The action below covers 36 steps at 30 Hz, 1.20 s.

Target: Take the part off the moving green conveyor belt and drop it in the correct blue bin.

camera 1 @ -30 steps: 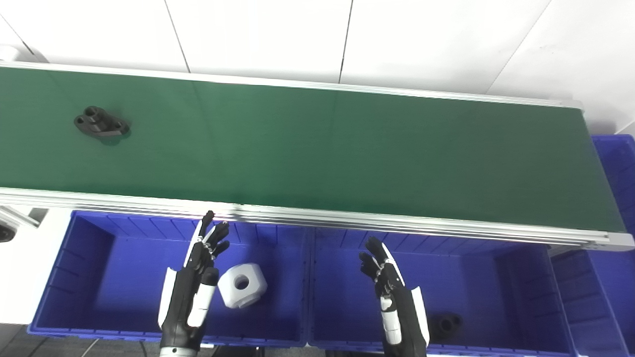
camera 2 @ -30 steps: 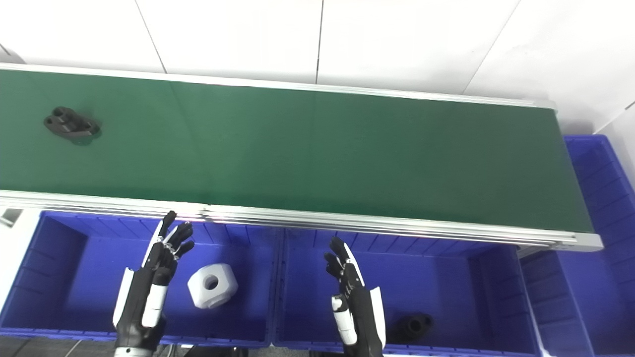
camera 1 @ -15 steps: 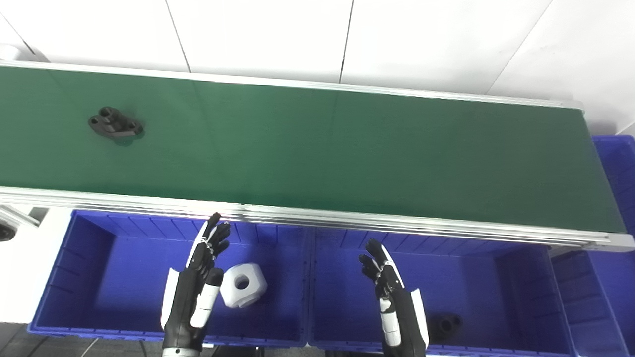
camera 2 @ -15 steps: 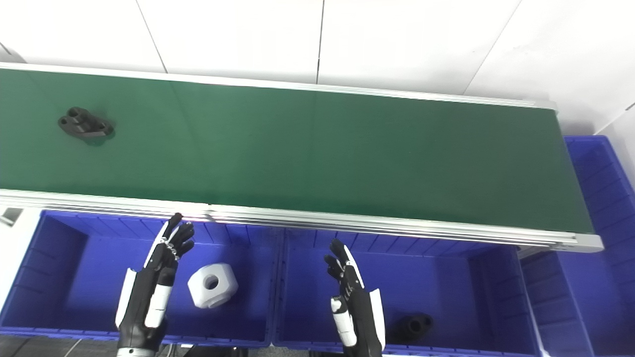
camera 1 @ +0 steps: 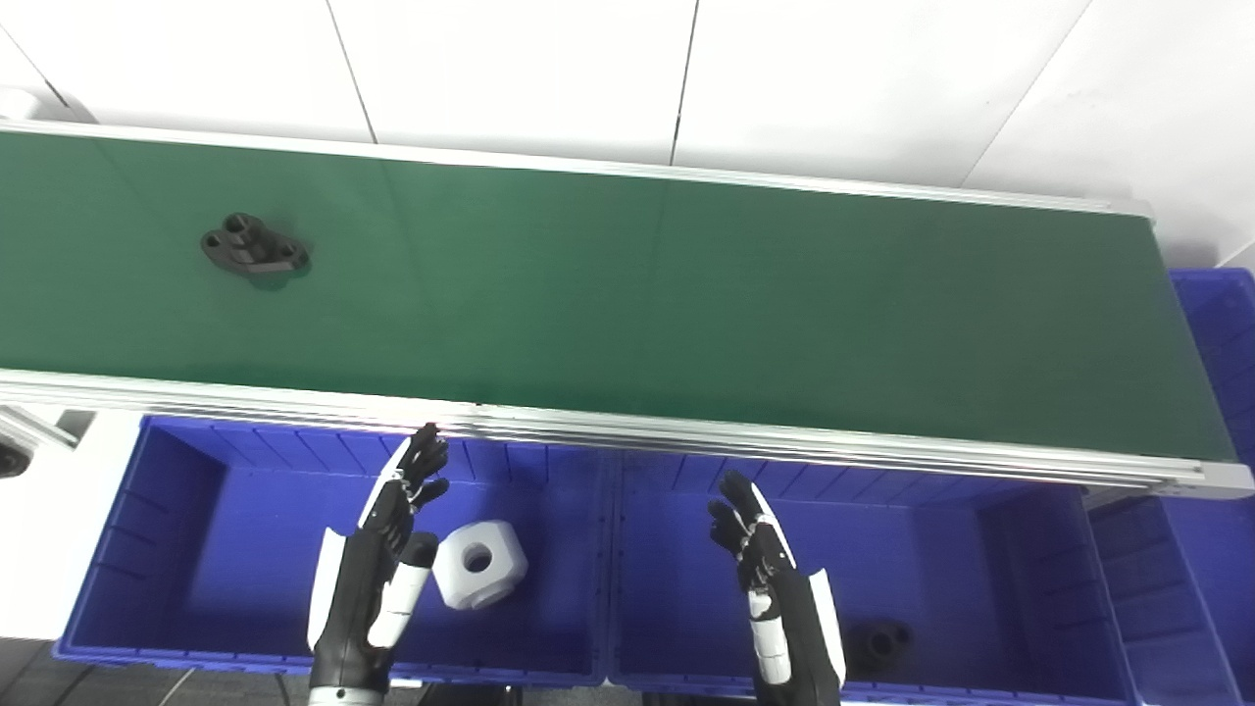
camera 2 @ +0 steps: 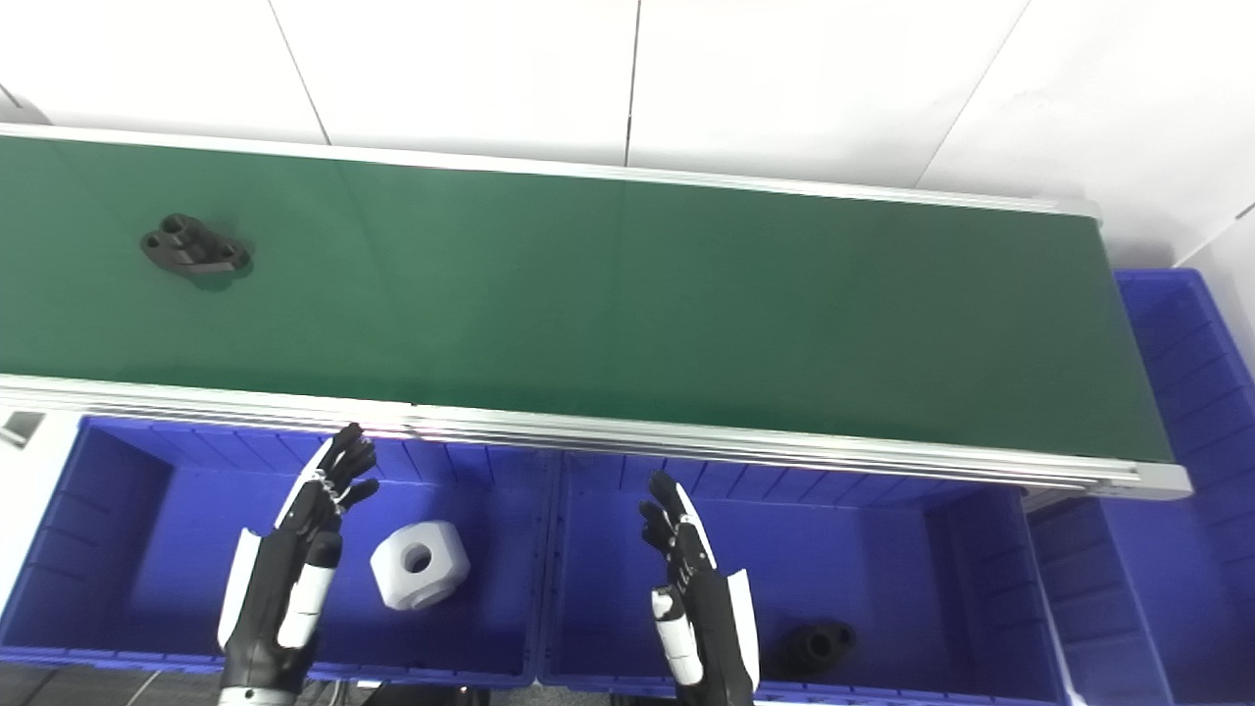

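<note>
A black part [camera 1: 255, 251] with holes lies on the green conveyor belt [camera 1: 686, 294] at the far left. My left hand [camera 1: 387, 549] is open and empty above the left blue bin [camera 1: 196, 529], beside a white block [camera 1: 479, 563] lying in that bin. My right hand [camera 1: 765, 569] is open and empty above the middle blue bin [camera 1: 980, 549], where a black part [camera 1: 879, 642] lies at the front right. Both hands are close to the belt's front edge.
The belt's metal front rail [camera 1: 627, 431] runs between the bins and the belt. Another blue bin [camera 1: 1216, 392] stands at the belt's right end. A white wall is behind the belt.
The black part has ridden the belt to the right. My left hand has drawn slightly left and its fingers have come closer together. The right hand has barely moved.
</note>
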Tool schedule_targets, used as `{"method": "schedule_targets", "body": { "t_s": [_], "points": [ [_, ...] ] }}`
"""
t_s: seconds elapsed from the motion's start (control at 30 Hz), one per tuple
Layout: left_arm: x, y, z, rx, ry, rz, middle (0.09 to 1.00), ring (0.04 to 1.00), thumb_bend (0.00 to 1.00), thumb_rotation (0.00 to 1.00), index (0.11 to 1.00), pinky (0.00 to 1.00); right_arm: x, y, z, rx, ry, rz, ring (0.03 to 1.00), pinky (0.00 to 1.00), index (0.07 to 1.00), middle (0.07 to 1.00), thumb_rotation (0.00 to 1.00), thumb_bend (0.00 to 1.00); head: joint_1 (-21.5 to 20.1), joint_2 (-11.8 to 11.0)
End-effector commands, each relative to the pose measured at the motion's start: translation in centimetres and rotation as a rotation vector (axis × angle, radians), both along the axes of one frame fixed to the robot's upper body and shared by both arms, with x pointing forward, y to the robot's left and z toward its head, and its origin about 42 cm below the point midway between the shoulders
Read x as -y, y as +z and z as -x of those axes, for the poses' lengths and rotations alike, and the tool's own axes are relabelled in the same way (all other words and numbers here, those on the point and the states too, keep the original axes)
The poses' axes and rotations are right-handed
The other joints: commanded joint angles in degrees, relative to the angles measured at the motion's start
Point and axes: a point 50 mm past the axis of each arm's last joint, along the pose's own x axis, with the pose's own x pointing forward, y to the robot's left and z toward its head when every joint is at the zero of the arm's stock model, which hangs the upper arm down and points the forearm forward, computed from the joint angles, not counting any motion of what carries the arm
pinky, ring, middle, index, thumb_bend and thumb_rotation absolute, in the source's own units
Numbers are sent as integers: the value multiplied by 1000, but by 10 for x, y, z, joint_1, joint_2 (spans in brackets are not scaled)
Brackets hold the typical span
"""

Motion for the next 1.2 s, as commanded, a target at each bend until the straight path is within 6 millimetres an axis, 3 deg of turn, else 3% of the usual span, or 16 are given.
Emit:
{"method": "schedule_targets", "body": {
  "t_s": [0.0, 0.13, 0.33, 0.43, 0.63, 1.17],
  "points": [
    [0, 10, 0, 62, -3, 27, 897, 898, 550, 945, 908, 845, -13, 17, -9, 110, -15, -14, 967, 990, 928, 942, 1000, 891, 1, 0],
    [0, 9, 0, 62, 0, 20, 896, 889, 544, 943, 903, 828, -6, 23, -13, 147, -39, -7, 975, 1000, 933, 947, 1000, 864, -1, -3],
    [-3, 10, 0, 62, -17, 10, 900, 887, 558, 965, 912, 821, -3, 29, -19, 194, -31, 33, 952, 963, 916, 929, 999, 913, 0, -9],
    [-5, 10, 1, 57, -35, 21, 905, 893, 567, 957, 918, 828, -3, 29, -20, 201, -38, 43, 959, 974, 916, 935, 1000, 914, -1, -12],
    [-8, 13, 2, 56, -68, 28, 946, 929, 492, 984, 951, 865, -3, 27, -23, 200, -43, 30, 960, 985, 905, 935, 990, 921, -2, -11],
    [-7, 11, -2, 62, -99, -6, 965, 944, 562, 1000, 965, 871, -3, 14, -21, 149, -11, 2, 949, 967, 913, 936, 982, 906, 3, -13]
  ]
}}
